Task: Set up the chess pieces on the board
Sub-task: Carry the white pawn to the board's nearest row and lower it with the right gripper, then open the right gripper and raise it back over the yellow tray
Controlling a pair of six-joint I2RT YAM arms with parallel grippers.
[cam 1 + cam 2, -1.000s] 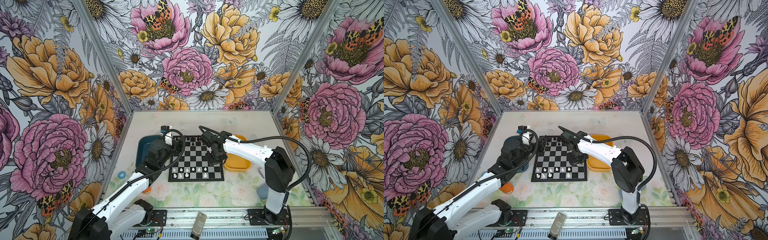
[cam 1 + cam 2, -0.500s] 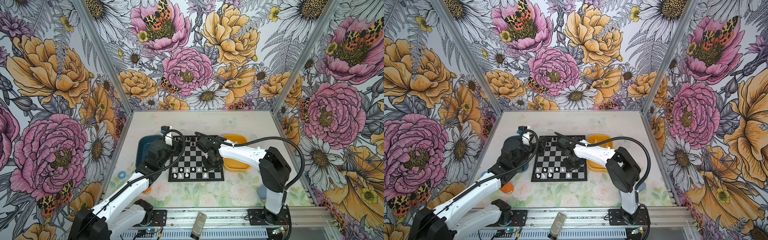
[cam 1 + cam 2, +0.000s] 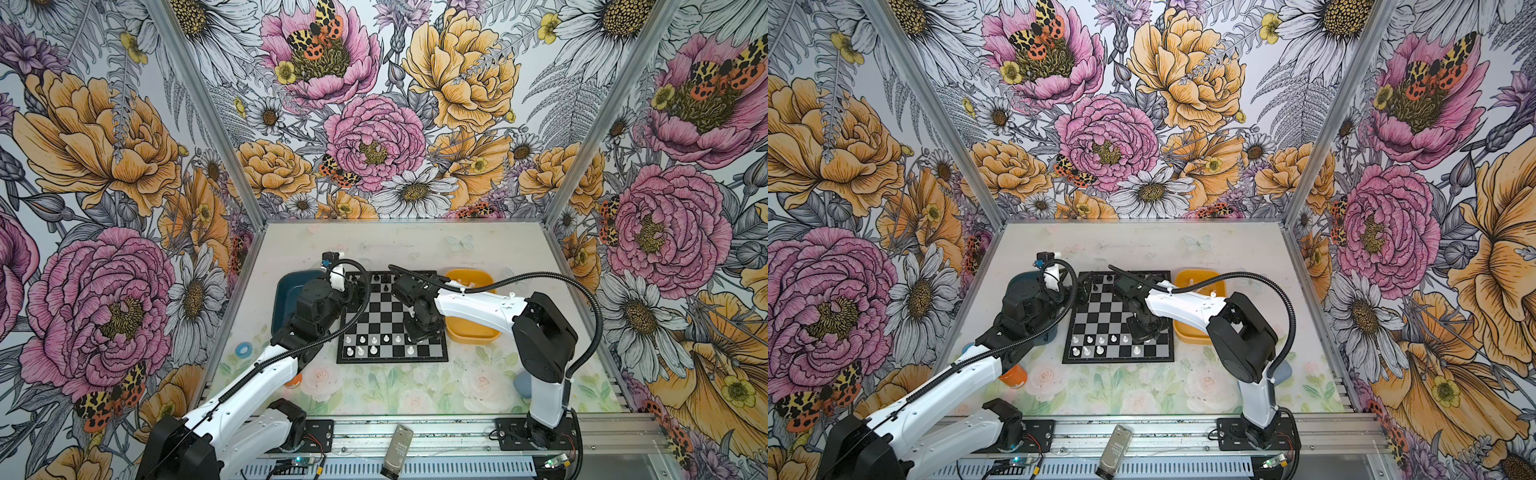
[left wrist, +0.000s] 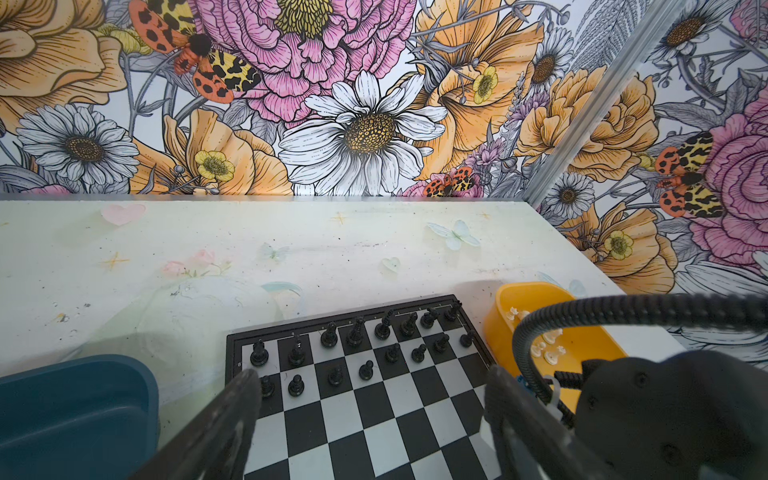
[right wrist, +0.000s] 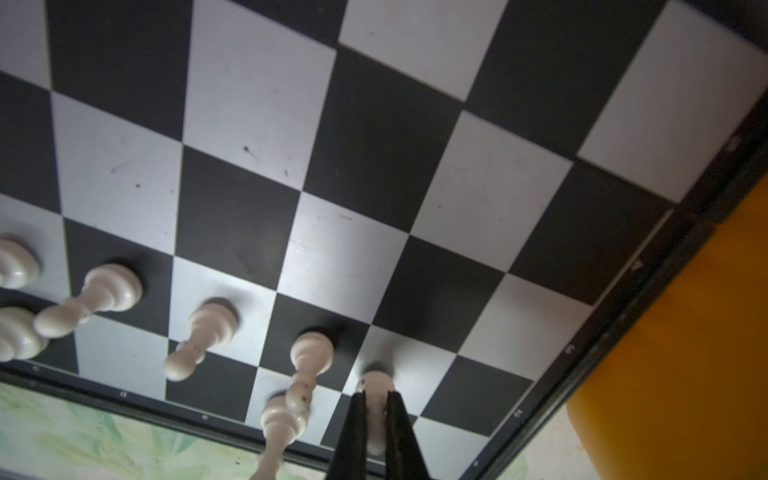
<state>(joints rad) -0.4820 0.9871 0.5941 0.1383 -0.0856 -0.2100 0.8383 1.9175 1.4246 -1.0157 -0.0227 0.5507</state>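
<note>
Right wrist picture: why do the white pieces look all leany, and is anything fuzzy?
Right wrist view: the wide lens makes the white chess pieces fan outward, and the silver squares of the board carry soft glare; left wrist view: the open jaws and the cable near the lens are blurred, while the black pieces look sharp.

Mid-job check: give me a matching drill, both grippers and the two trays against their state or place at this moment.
1. left gripper
2. right gripper
3. yellow tray
4. blue tray

A. right of the board in both top views
B. shut on a white chess piece
C. open, empty
D. left of the board in both top views

Pairs: 1-C, 2-B, 3-A, 4-D
</note>
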